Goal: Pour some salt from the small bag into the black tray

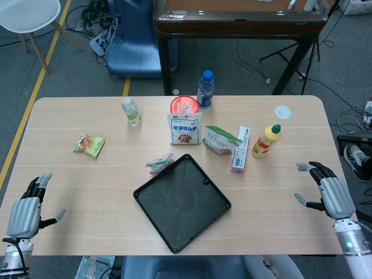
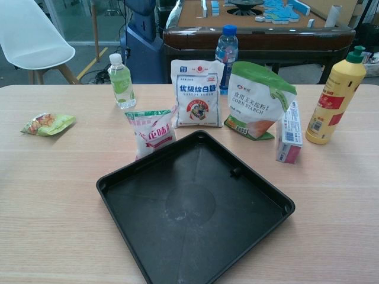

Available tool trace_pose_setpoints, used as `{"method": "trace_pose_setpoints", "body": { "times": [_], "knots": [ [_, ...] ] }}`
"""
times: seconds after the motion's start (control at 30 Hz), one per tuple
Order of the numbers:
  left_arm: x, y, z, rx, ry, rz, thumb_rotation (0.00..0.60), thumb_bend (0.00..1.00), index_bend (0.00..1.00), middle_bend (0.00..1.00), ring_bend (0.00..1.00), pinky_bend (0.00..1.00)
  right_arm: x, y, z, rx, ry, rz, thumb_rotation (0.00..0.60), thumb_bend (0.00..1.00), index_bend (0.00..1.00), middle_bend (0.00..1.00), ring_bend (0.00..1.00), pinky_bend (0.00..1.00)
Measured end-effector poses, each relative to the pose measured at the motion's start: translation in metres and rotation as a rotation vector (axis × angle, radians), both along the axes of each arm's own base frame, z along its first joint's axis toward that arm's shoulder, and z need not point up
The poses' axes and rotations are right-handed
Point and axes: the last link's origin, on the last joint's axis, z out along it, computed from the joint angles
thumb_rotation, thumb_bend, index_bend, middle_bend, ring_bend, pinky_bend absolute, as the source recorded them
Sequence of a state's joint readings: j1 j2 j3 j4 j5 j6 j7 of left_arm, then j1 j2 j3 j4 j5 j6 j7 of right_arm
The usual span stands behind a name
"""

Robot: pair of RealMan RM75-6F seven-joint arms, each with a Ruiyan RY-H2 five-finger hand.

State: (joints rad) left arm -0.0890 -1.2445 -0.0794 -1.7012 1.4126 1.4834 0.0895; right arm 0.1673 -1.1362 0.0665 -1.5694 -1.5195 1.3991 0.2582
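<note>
Black tray [image 2: 195, 213] centre | salt bag [image 2: 151, 131] touching | sugar bag [image 2: 197, 93] behind

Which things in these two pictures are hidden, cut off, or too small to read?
- Left hand and right hand: head view only; chest view frames them out.
- Black tray: near corner cut by chest view's bottom edge.
- Small bag: print too small in head view.
- Red-lidded tub: hidden behind sugar bag in chest view.

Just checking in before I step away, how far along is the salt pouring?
Nothing looks done: the black tray holds no salt. Nothing is in hand; left hand and right hand rest open near the table's near corners. The small bag stands untouched beside the tray. Grasping and pouring remain.
</note>
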Motion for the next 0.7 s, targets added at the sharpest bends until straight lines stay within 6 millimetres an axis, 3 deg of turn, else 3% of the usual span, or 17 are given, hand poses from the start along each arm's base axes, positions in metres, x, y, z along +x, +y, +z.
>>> {"method": "trace_pose_setpoints", "body": {
  "times": [0.7],
  "knots": [
    [0.0032,0.0093,-0.0028,-0.026,-0.024,-0.029,0.600,0.18,0.04,0.09,0.08,0.24,0.0067,-0.0063,0.0084,-0.044,0.011,0.028,0.600,0.21,0.23,0.31,0.16,0.20]
  ]
}}
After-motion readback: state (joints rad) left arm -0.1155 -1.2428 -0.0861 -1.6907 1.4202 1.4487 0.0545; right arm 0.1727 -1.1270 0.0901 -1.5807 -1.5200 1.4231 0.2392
